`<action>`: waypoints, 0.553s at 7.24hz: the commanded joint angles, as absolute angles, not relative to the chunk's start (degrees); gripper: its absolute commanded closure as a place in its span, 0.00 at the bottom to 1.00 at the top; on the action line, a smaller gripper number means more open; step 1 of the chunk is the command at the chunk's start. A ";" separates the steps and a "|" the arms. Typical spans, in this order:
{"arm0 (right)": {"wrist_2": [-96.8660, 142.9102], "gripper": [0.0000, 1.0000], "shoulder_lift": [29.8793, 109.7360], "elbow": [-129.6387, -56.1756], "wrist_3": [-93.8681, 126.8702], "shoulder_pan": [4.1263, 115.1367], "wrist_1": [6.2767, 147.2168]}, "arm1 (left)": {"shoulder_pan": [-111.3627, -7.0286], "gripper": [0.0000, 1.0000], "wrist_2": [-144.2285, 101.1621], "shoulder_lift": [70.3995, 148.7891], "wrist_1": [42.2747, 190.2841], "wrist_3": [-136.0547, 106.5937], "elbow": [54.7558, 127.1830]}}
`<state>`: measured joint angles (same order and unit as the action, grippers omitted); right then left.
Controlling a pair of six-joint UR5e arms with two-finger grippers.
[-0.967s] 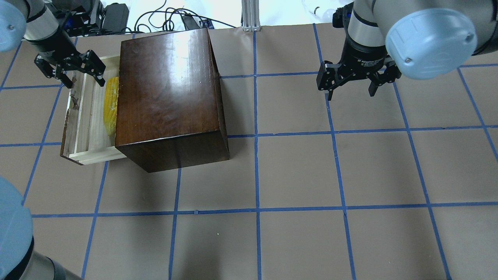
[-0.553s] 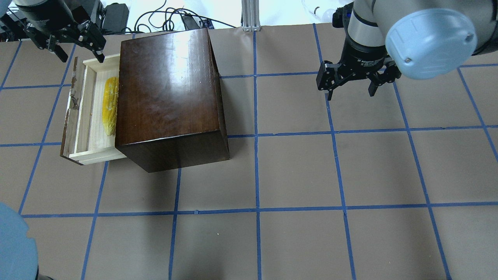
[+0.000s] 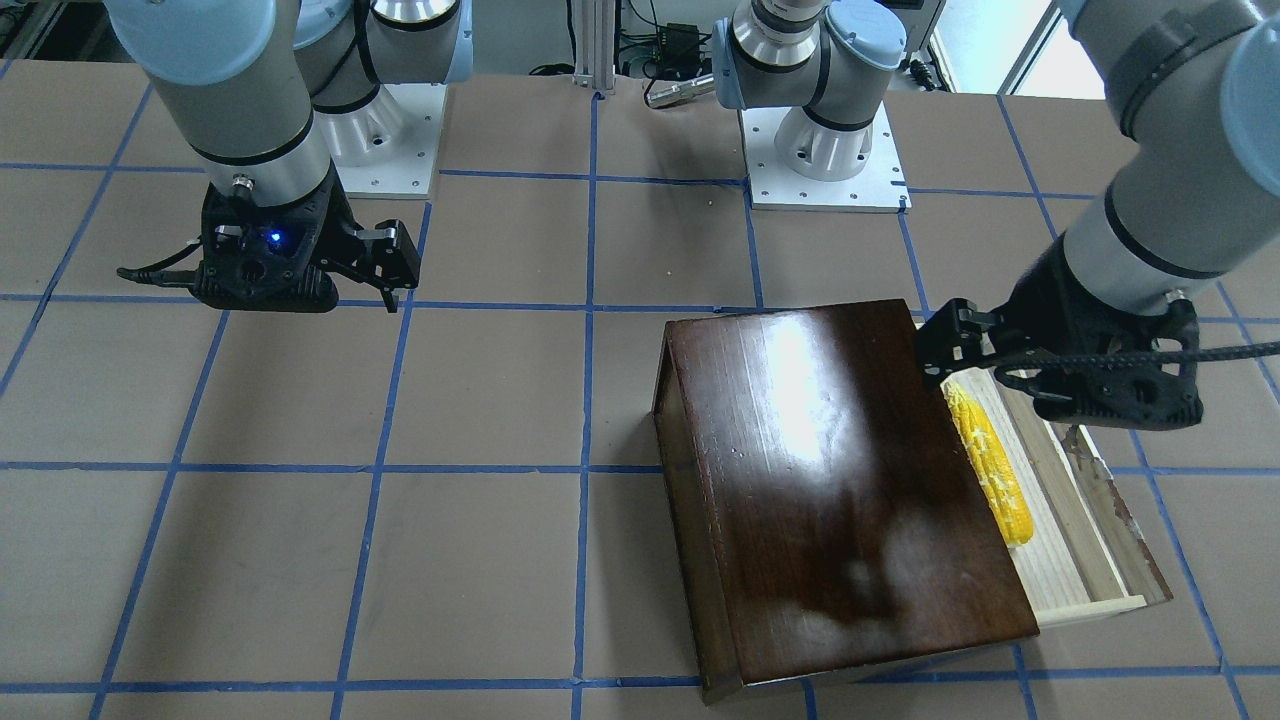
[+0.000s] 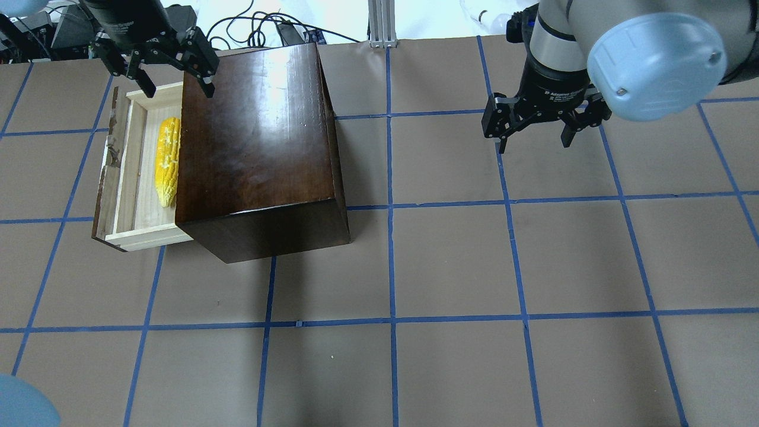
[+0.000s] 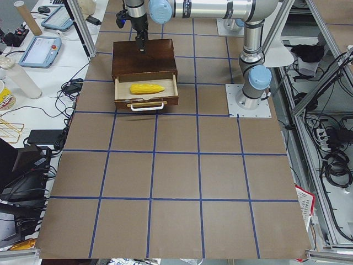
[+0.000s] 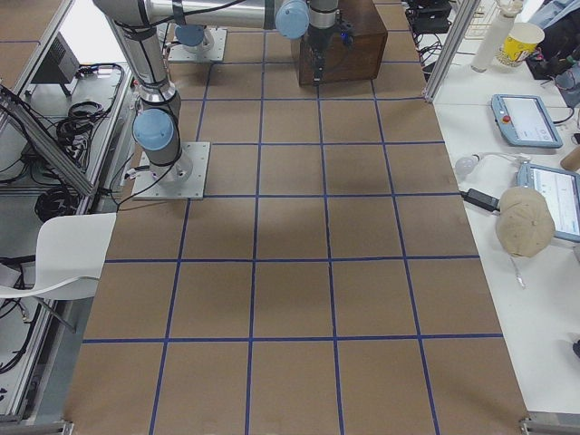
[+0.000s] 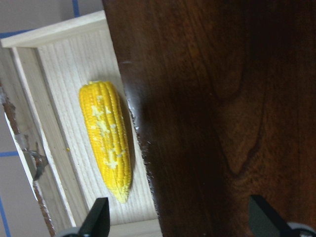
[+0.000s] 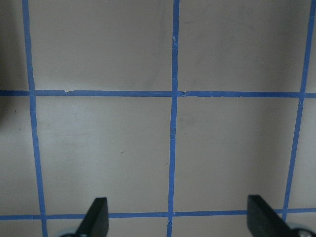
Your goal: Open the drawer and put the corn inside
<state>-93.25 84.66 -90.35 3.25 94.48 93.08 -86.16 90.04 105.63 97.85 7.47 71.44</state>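
Above the seam where the open drawer (image 4: 142,235) meets the dark box (image 4: 255,130), the left pincer (image 4: 178,92) hangs released and empty, one finger over pale wood, the other over the box lid. The yellow corn (image 4: 167,161) lies flat on the drawer floor, lengthwise against the box, touched by nothing. Both parts of the task therefore look done, and the arm seems to be backing away. A second ago this pincer hung lower above the drawer by the corn's end, already spread; it has since lifted and drifted toward the box. The right pincer (image 4: 533,142), also released, stays over bare tabletop (image 4: 450,255), unmoved.
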 commanded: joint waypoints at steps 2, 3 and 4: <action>-93.25 0.00 84.64 -90.35 3.25 94.48 93.16 | -91.58 0.00 89.38 101.53 98.17 4.31 76.88; -93.25 0.00 84.64 -90.35 3.25 94.48 93.08 | -91.41 0.00 89.47 100.21 98.17 4.83 78.56; -93.34 0.00 84.64 -90.35 3.25 94.48 93.08 | -91.23 0.00 89.56 99.24 98.17 5.18 78.75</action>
<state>-93.27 84.64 -90.35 3.25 94.48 93.10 -91.25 89.47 100.68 98.18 4.87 77.69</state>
